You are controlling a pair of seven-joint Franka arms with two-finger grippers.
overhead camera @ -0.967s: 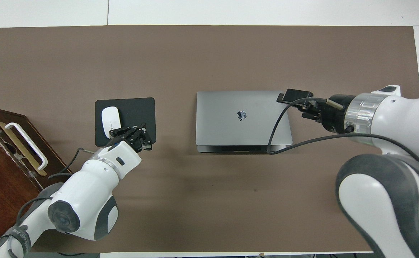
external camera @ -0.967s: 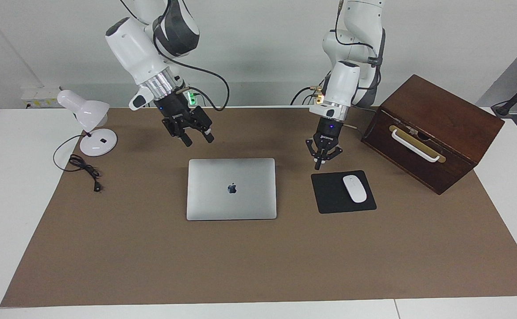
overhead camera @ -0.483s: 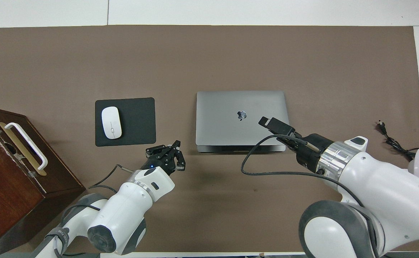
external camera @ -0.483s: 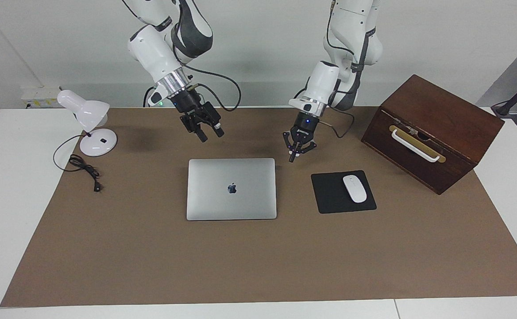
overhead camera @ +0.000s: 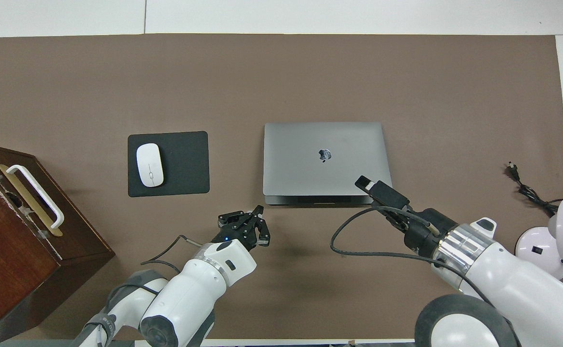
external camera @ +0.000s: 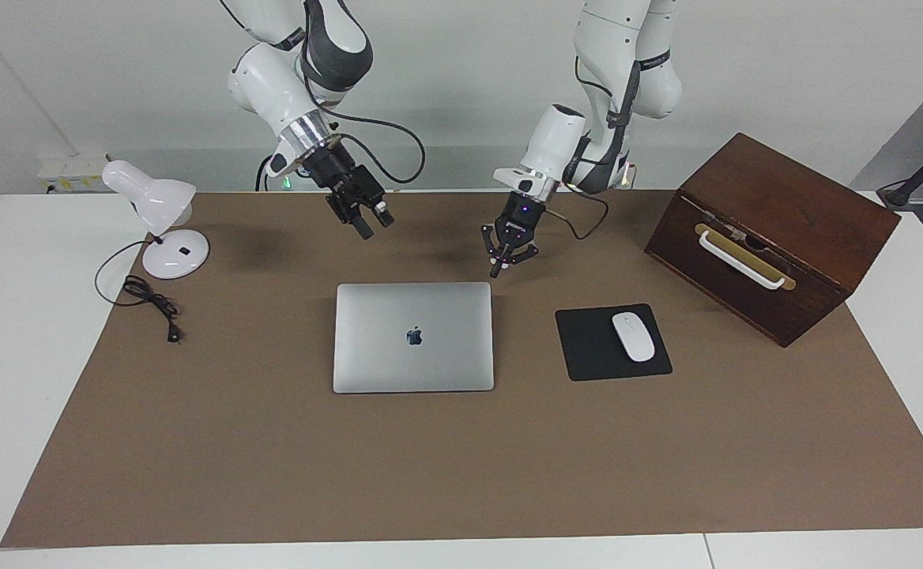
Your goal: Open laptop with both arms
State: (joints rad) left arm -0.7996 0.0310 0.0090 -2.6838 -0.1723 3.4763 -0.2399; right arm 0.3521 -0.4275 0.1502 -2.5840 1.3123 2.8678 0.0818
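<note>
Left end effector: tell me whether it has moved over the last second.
Yes. In the facing view the left end effector has swung from above the mouse pad toward the laptop, and now hangs over the brown mat beside the laptop's corner nearest the robots.

1. A white table (external camera: pixel 3 316) carries everything, and a brown mat (external camera: pixel 461 474) covers most of its top.
2. Clock read with twelve pointing away from the robots: the closed laptop (external camera: pixel 413 337) lies flat near the mat's middle.
3. At its nine o'clock, close by but apart, lies a black mouse pad (external camera: pixel 588 348).
4. Around eight o'clock stands a dark wooden box (external camera: pixel 770 237), at an angle.
5. Around four o'clock, at the mat's edge, stands a white desk lamp (external camera: pixel 175 254), its black cable (external camera: pixel 149 296) trailing over the mat.
</note>
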